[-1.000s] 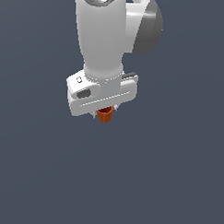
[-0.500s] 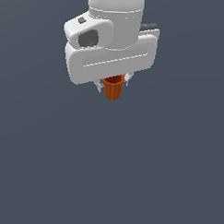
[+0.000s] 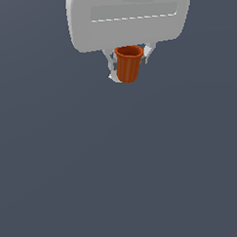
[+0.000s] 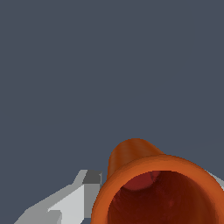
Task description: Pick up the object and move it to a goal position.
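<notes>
We note one cup, small, orange-red, with fine vertical ribbing down its wall. It tapers from a thicker rim to a narrower base. It stands upright, mouth up, well above the grey ground, near the top of the exterior view. Held at both sides by the white pincer. In the wrist view the cup shows its open mouth and a darker red inside.

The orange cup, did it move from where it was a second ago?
Yes. The orange cup, held in the gripper, now sits nearer the exterior view's top edge and looks larger, so it has most likely been lifted toward the camera.
</notes>
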### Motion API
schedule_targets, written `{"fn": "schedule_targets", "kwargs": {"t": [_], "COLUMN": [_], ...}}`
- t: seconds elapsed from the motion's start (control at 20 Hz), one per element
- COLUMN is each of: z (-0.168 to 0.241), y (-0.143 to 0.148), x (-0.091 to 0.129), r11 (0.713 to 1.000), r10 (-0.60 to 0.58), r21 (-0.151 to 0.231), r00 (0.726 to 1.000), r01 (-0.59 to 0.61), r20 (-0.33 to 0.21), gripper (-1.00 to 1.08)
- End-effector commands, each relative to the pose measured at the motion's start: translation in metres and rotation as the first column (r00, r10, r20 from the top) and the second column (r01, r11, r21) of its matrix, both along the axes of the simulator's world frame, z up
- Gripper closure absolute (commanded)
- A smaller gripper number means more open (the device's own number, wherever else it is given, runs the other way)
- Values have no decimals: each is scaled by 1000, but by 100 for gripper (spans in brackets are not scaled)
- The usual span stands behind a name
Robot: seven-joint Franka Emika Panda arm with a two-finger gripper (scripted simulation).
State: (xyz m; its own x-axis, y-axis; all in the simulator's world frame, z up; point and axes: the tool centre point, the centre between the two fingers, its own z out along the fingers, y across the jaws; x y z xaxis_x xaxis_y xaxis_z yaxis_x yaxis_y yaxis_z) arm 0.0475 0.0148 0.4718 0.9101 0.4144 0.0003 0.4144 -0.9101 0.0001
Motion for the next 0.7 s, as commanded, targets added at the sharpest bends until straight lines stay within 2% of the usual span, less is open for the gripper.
{"fn": "schedule_targets", "kwargs": {"t": [0.0,0.65], "z": [11,29], "y": [2,6], "x": [0,2], "r11": [1000,1000], "r10": [0,0], "r21": [0,0], "r00": [1000,1000], "r01": [0,0], "r20": [0,0], "gripper": [108,108]}}
